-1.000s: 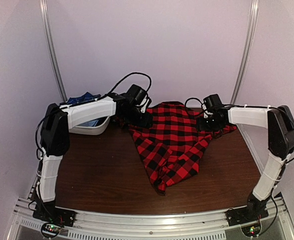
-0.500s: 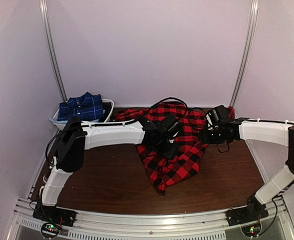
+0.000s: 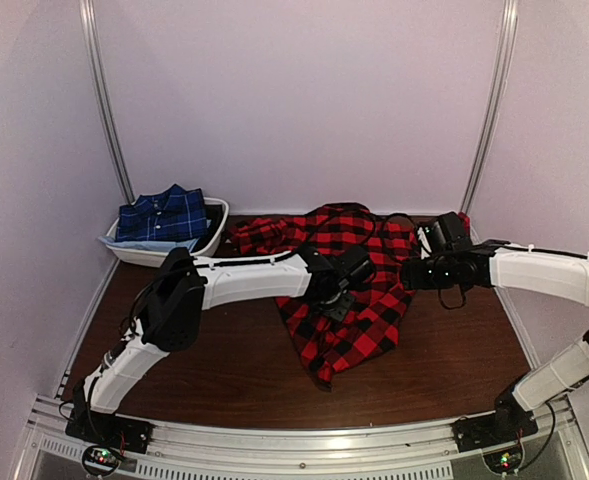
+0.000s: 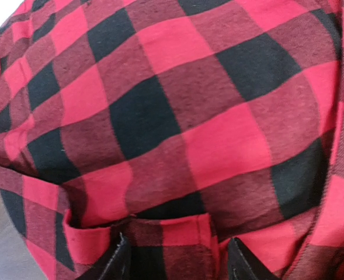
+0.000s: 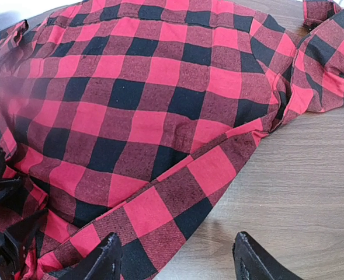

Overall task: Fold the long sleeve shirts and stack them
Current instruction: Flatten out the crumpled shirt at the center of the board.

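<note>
Left jaws now above red shirt (image 3: 374, 320)

Seen from the left wrist, the red-and-black shirt (image 4: 160, 116) runs past every edge of the frame. Overhead, the left pincer (image 3: 334, 304) has its tips hidden under its own wrist. In the right wrist view the cloth blurs at 9 o'clock. The bin (image 3: 134, 250) wall hides no part of the navy shirt (image 3: 162, 214).

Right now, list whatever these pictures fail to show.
- Left gripper: the wrist view's bottom edge cuts the fingers; in the top view, its own wrist hides them.
- Red shirt: middle hidden under the left arm, top view.
</note>
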